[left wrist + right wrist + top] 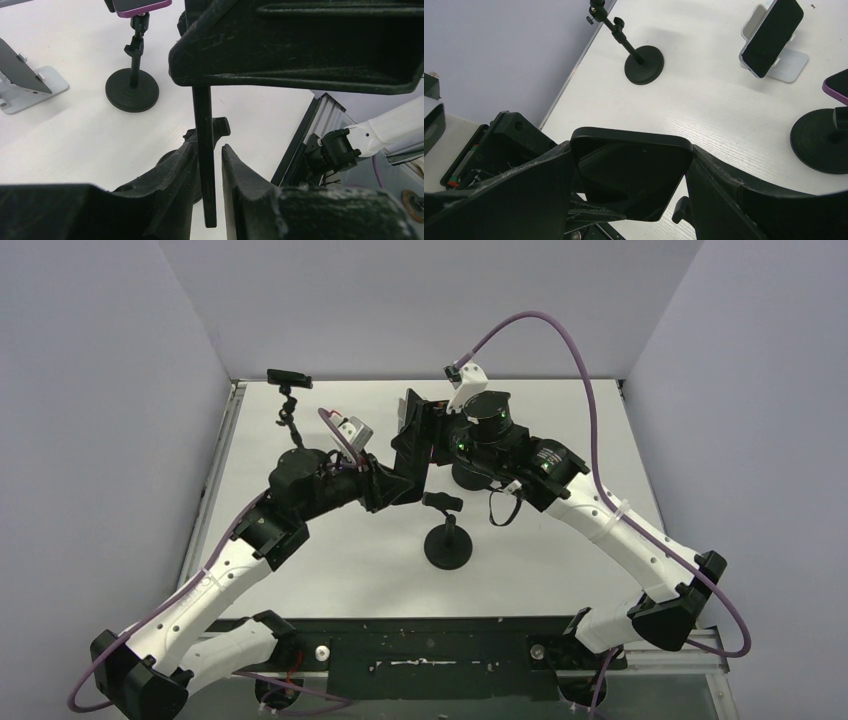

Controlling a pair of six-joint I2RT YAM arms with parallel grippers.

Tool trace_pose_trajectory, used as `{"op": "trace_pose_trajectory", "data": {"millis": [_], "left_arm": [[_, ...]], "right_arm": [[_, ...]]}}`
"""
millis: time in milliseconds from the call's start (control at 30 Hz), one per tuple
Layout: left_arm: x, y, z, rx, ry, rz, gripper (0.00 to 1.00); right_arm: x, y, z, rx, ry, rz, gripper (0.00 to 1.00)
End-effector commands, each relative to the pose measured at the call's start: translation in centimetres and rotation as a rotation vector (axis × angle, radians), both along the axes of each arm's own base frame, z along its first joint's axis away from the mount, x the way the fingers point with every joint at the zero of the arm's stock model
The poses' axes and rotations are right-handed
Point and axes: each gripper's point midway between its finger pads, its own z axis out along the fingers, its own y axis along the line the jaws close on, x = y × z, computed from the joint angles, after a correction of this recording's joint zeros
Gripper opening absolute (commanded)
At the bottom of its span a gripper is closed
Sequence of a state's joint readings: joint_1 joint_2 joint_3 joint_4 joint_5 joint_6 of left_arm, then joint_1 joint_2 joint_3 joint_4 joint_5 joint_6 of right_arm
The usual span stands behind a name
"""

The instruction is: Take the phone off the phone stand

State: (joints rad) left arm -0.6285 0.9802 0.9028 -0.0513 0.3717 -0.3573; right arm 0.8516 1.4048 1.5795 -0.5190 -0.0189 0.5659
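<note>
A black phone (pixel 410 445) hangs in the air above the empty black phone stand (pixel 449 545), clear of its clamp. My right gripper (pixel 428 435) is shut on the phone across its width, as the right wrist view shows (pixel 631 150), with the phone (pixel 629 175) between both fingers. My left gripper (pixel 398 480) straddles the phone's lower edge. In the left wrist view the phone (pixel 205 150) is edge-on between the fingers. One finger touches it and a thin gap shows at the other. The stand's clamp knob (pixel 220 126) shows behind the fingers and also in the right wrist view (pixel 680 210).
A second round-base stand (pixel 132 90) carries a purple phone (pixel 140 5). A silver stand (pixel 791 65) holds a dark phone (pixel 771 37). A tall jointed stand (pixel 292 415) with a phone on top stands back left by the table's left rail (pixel 222 455).
</note>
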Motion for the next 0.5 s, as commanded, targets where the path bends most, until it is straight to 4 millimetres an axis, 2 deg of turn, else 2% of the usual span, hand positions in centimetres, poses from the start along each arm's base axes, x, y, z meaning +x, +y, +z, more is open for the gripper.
{"op": "trace_pose_trajectory", "data": {"millis": [0, 100, 133, 167, 267, 300, 367, 467], "left_arm": [[-0.2, -0.4, 1.9, -0.032, -0.057, -0.015, 0.2], [-0.1, -0.4, 2.3, -0.049, -0.077, -0.01, 0.0], [0.0, -0.3, 2.4, -0.052, -0.081, -0.005, 0.0], [0.0, -0.2, 2.4, -0.055, -0.082, 0.002, 0.0], [0.2, 0.5, 2.4, -0.065, -0.091, 0.047, 0.0], [0.3, 0.8, 2.4, -0.068, -0.094, 0.067, 0.0], [0.5, 1.4, 2.2, -0.073, -0.09, 0.107, 0.0], [1.0, 2.7, 1.8, -0.069, -0.077, 0.185, 0.0]], "right_arm": [[0.0, 0.9, 3.2, 0.091, -0.05, 0.014, 0.0], [-0.2, 1.0, 2.9, 0.084, -0.047, 0.027, 0.0], [-0.4, 1.1, 2.9, 0.081, -0.048, 0.039, 0.04], [-0.6, 1.1, 2.7, 0.075, -0.045, 0.048, 0.15], [-0.9, 0.9, 2.4, 0.061, -0.034, 0.054, 0.68], [-1.0, 0.7, 2.4, 0.059, -0.031, 0.053, 0.81], [-1.3, 0.3, 2.4, 0.055, -0.027, 0.049, 0.98], [-1.8, -0.8, 2.4, 0.041, -0.035, 0.038, 1.0]]}}
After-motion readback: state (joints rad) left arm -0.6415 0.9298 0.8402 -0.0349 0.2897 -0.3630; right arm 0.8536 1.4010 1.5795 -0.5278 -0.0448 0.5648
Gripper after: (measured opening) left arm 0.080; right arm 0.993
